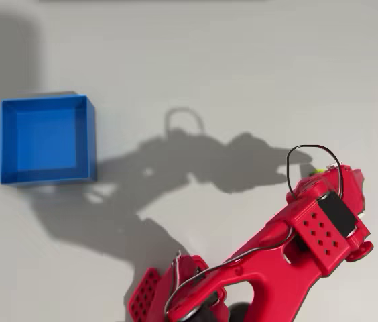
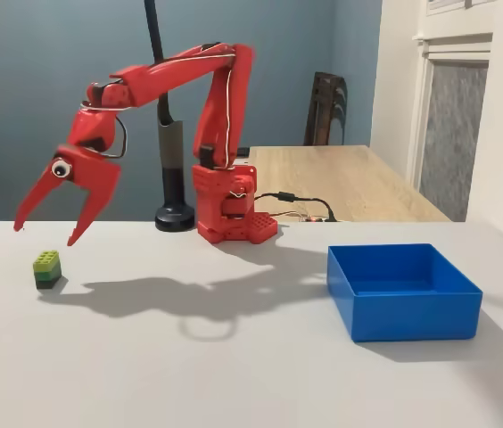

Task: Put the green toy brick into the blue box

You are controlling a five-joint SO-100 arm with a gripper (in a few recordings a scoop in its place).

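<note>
text: I read none | labels: none legible from my feeds | brands: none | numbers: none | signs: none, overhead or fixed view

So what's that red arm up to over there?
The red robot arm is reaching out over a white table toward a small green toy brick. Its gripper hangs open just above the brick, not touching it, so nothing has been picked up. The blue box sits empty at the other end of the table, well apart from the brick. It looks set to come down and grab the brick, probably to carry it to the box.
</note>
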